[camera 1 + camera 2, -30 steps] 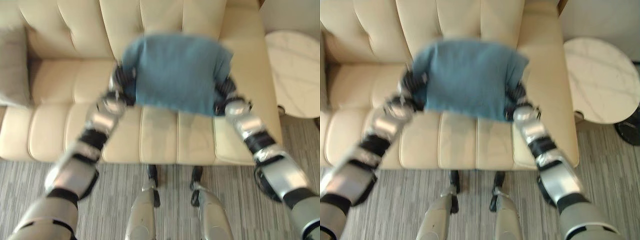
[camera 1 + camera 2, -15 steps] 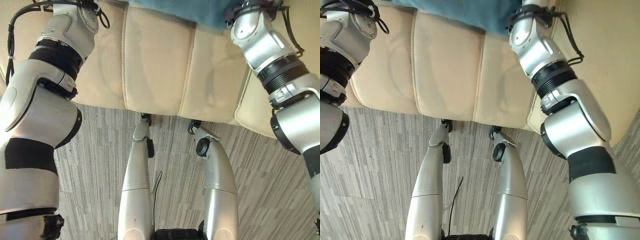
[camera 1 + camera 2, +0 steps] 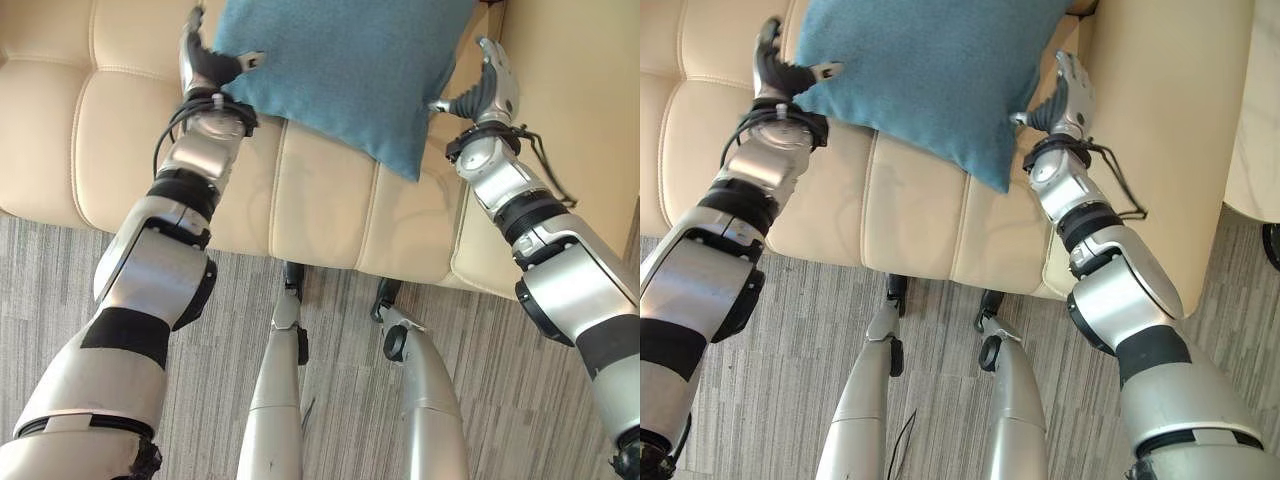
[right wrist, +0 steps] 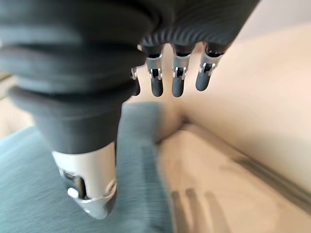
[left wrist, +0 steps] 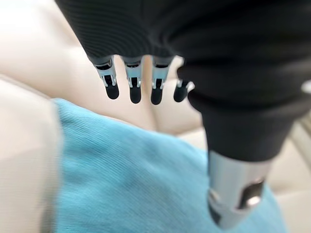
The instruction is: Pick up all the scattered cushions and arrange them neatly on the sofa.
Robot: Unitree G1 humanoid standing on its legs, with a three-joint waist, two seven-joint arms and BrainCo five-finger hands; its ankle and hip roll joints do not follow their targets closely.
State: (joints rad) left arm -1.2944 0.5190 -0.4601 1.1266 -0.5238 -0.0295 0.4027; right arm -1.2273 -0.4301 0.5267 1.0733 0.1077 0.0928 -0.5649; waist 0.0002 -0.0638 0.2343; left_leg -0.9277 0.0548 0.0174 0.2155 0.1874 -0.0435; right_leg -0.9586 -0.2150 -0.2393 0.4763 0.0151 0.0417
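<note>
I see the blue cushion (image 3: pixel 350 70) lying on the sofa (image 3: pixel 320 215) seat between my hands; left robot hand (image 3: pixel 200 65) and right robot hand (image 3: pixel 490 90) flank its sides, fingers straight, neither nearer.

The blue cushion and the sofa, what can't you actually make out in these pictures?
- Blue cushion: its far part is cut off by the top edge of both eye views.
- Sofa: how the cushion's underside rests on it is hidden by the cushion itself.
- Left hand, right hand: both are open at the cushion's sides; whether the thumbs touch the fabric is unclear in the blurred wrist views.
- Other cushions: cannot tell.
</note>
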